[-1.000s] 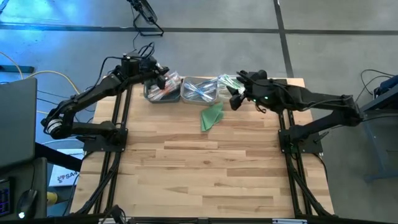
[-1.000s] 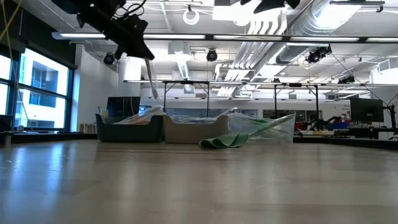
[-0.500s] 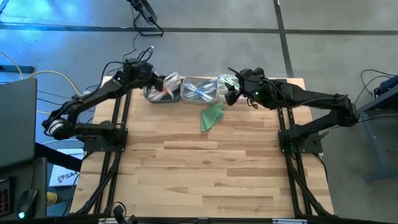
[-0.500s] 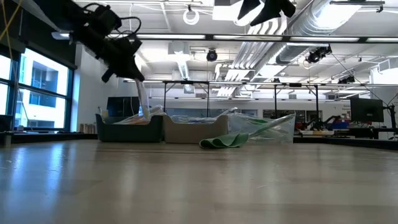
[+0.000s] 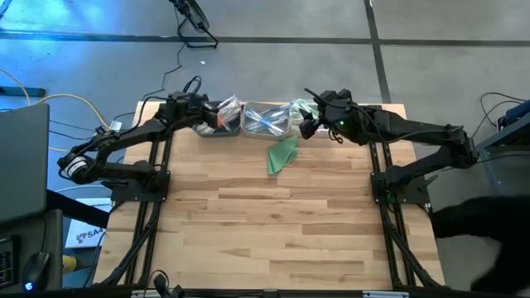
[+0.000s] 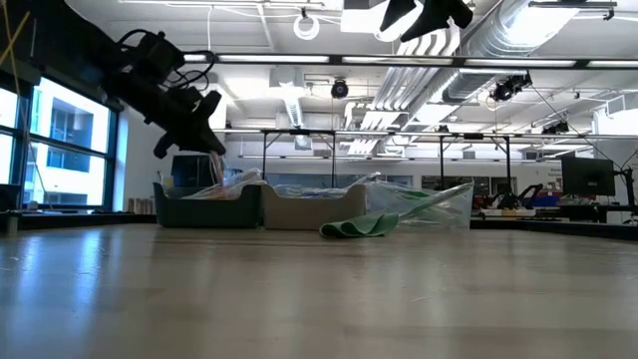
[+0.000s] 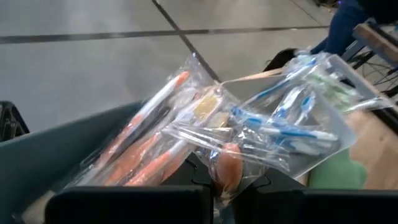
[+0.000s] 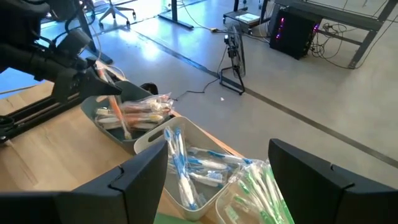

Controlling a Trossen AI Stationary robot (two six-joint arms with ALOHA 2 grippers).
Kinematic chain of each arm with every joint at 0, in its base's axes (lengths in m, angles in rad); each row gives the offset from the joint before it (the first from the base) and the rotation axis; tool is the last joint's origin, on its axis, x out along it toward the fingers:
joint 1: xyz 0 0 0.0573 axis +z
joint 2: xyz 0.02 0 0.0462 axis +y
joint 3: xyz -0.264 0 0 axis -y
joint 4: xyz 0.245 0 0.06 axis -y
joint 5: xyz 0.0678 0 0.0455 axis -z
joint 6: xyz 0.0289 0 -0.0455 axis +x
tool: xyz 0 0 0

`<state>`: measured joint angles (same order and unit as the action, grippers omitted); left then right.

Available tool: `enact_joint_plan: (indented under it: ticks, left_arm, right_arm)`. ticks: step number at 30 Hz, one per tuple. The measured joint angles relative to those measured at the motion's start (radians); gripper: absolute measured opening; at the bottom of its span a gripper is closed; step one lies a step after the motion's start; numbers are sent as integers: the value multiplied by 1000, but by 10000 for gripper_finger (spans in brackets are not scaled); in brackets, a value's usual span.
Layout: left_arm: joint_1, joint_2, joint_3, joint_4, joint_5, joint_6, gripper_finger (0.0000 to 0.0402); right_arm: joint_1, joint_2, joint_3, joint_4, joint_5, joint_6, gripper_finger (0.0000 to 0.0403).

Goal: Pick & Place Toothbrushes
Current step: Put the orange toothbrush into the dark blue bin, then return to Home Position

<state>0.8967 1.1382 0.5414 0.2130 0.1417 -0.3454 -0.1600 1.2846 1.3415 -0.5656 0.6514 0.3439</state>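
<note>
High view: on a pale wood-plank counter (image 5: 273, 215), three small bins sit in a row along the 12 o'clock edge: a dark grey bin (image 5: 214, 126), a cream bin (image 5: 265, 121) and a clear bin (image 5: 301, 112). They hold wrapped toothbrushes (image 5: 269, 121) in crinkly clear film. A folded green cloth (image 5: 282, 154) lies just at 6 o'clock of the cream bin. The left gripper (image 5: 212, 116) is over the dark grey bin; the right gripper (image 5: 308, 126) hovers at the 3 o'clock end of the row.

Low view: the bins stand side by side at the far edge, the green cloth in front, the left gripper (image 6: 204, 125) above the dark grey bin.

Left wrist view: the jaws pinch a wrapped orange-handled toothbrush (image 7: 227, 165), close together on it, above glossy packets of orange and blue brushes.

Right wrist view: the right jaws are spread wide, holding nothing, above blue toothbrushes (image 8: 186, 165) and green toothbrushes (image 8: 258, 190); orange ones fill the dark grey bin.
</note>
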Motion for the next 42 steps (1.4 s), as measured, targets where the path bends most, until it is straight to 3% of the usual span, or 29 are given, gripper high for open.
enact_joint_plan:
  ticks: [9, 16, 18, 21, 25, 34, 38, 42]
  left_arm:
    - [0, 82, -1, 39, -6, 7, 24]
    - [0, 95, 0, 86, -30, 13, 129]
    - [1, 94, 20, 76, -33, 85, 161]
    - [1, 70, 75, 12, -42, 222, 201]
    - [0, 43, 164, -134, -78, 297, 229]
    - [0, -8, 370, -375, -122, 336, 233]
    - [0, -10, 426, -456, -32, 294, 229]
    - [0, -10, 433, -456, 112, 263, 191]
  right_arm:
    - [0, 0, 0, 0, -20, 0, 270]
    - [1, 0, 0, -3, -57, 0, 270]
    - [1, 0, 0, -6, -74, 0, 270]
    - [1, 0, 0, -7, -78, 0, 270]
    - [1, 0, 0, -7, -78, 0, 270]
    - [1, 0, 0, -8, -78, -8, 270]
    - [1, -1, 0, -8, -108, -9, 270]
    - [0, -1, 0, -8, -167, -9, 270]
